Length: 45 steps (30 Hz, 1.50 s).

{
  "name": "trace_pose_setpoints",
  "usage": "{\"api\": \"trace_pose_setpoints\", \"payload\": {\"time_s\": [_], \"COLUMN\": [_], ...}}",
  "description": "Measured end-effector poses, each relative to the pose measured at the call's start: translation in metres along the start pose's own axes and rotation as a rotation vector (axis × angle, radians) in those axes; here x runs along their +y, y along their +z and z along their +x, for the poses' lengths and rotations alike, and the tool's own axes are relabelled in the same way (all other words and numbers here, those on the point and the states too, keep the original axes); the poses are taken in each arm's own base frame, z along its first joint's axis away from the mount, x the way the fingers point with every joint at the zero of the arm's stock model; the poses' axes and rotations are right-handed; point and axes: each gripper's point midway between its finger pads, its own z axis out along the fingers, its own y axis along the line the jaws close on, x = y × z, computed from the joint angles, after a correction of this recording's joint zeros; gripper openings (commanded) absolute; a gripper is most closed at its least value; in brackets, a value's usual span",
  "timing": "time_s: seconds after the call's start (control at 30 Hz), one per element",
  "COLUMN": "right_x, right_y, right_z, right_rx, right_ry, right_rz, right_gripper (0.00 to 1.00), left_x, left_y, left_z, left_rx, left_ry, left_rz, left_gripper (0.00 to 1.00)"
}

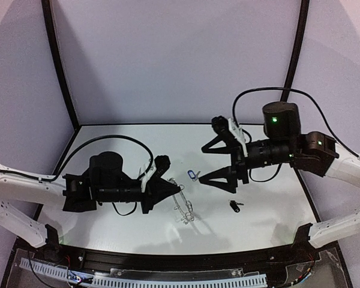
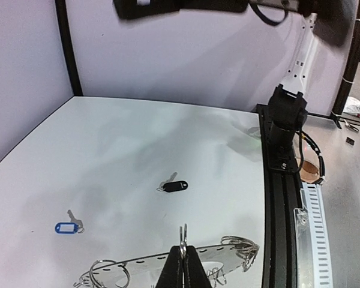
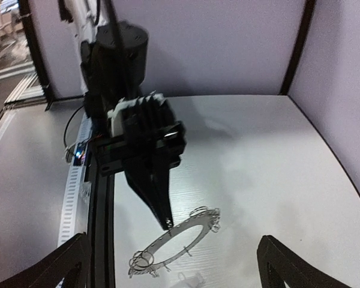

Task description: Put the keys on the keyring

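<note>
The keyring [image 1: 183,207] is a flat grey ring with silver wire loops around its rim. My left gripper [image 1: 179,189] is shut on one of those loops [image 2: 183,236], and its closed tips [image 2: 183,251] meet at the ring's rim [image 2: 216,252]. In the right wrist view the keyring [image 3: 192,219] hangs tilted from the left gripper [image 3: 168,225], over its own shadow. The blue-tagged key [image 1: 193,174] [image 2: 67,227] and the black-headed key [image 1: 234,206] [image 2: 174,186] lie loose on the table. My right gripper [image 1: 205,164] [image 3: 173,237] stands wide open above the blue key, holding nothing.
The white table [image 1: 270,204] ends at black-framed walls on the left [image 1: 60,66] and right [image 1: 295,54]. A black rail [image 2: 281,198] runs along the near edge, with the right arm's base [image 2: 286,126] on it. The left arm's body [image 3: 132,132] fills the upper left of the right wrist view.
</note>
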Motion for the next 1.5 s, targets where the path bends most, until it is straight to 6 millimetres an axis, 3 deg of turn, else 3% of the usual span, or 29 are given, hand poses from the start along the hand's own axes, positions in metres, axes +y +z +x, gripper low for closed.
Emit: {"api": "trace_pose_setpoints", "payload": {"time_s": [0.13,0.27,0.4,0.53,0.63,0.8,1.1,1.23,1.5], "right_x": [-0.020,-0.050,-0.084,-0.125,-0.140,-0.135,-0.121,-0.109,-0.099], "right_y": [-0.026,-0.036,-0.032,-0.033,-0.038,-0.037,-0.025,-0.022,-0.016], "right_z": [-0.010,-0.002,0.034,0.090,0.135,0.193,0.270,0.289,0.304], "right_rx": [-0.076,-0.062,0.044,0.198,0.324,0.539,0.940,1.050,1.139], "right_ry": [0.049,0.156,0.326,0.553,0.697,0.804,0.806,0.770,0.652], "right_rz": [0.179,0.351,0.471,0.580,0.641,0.653,0.591,0.557,0.585], "right_gripper": [0.98,0.98,0.98,0.94,0.89,0.78,0.64,0.57,0.41], "left_x": [-0.004,-0.004,-0.004,-0.003,0.000,0.003,0.005,0.005,0.005], "left_y": [-0.001,-0.004,-0.008,-0.016,-0.019,-0.021,-0.021,-0.022,-0.023], "left_z": [0.000,-0.011,-0.023,-0.033,-0.038,-0.035,-0.028,-0.028,-0.031], "left_rx": [-0.035,-0.066,-0.086,-0.106,-0.119,-0.105,-0.073,-0.074,-0.080], "left_ry": [0.004,0.011,0.021,0.027,0.033,0.032,0.044,0.046,0.046], "left_rz": [0.018,0.020,0.018,0.007,-0.015,-0.032,-0.043,-0.045,-0.045], "left_gripper": [0.01,0.01,0.01,0.01,0.01,0.01,0.01,0.01,0.01]}}
